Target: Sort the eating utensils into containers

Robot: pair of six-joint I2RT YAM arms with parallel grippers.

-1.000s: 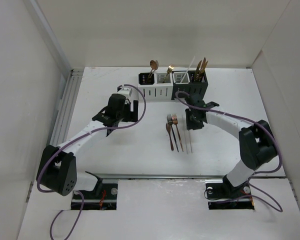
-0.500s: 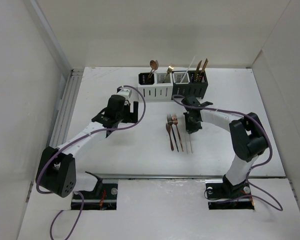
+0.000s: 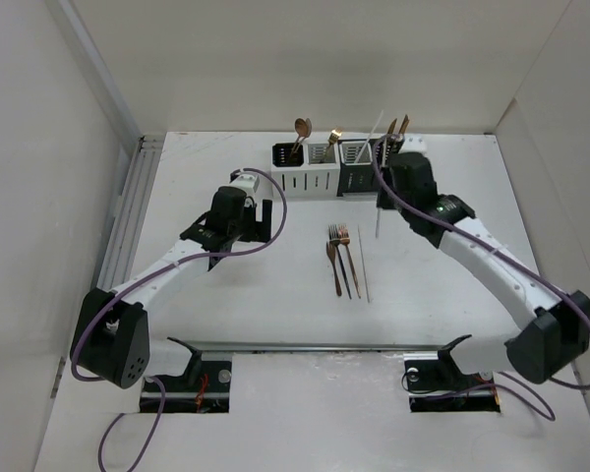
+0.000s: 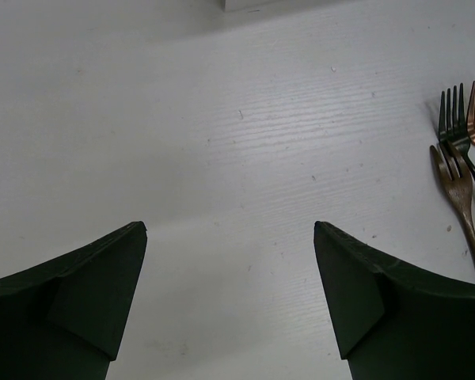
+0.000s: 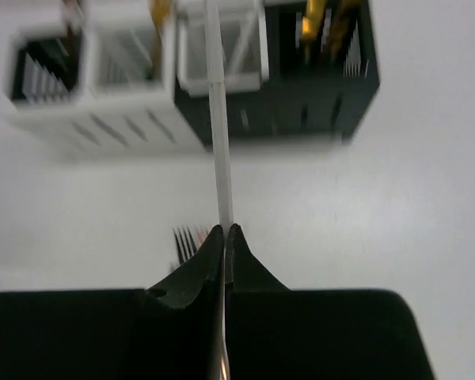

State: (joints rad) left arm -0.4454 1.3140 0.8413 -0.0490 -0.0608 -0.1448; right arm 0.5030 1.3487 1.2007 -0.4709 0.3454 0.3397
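The white chopstick [image 5: 219, 134] is pinched between the closed fingers of the right gripper [image 5: 225, 237]. It is lifted off the table [image 3: 452, 265] and points toward the containers [image 5: 332, 87], its far end lining up with a white-rimmed compartment in the middle of the row. In the top view it hangs just in front of the black-sided holders.

Several pieces already stand in the row: a spoon [image 3: 302, 128] at the left end, another white stick [image 3: 379, 123] and copper handles [image 3: 398, 128] at the right end. On the table lie 3 forks [image 3: 342, 258] side by side, with 1 more loose stick [image 3: 365, 270] just beside them. I judge the sorting at least half done, with 5 pieces left to place, counting the held one.

The right arm reaches long from its base, forward and to the left, its wrist close to the holders. The left arm is bent at mid-table. The left gripper [image 4: 229, 269] has its fingers spread wide and holds nothing, hovering over bare tabletop with the forks at the right edge of its view
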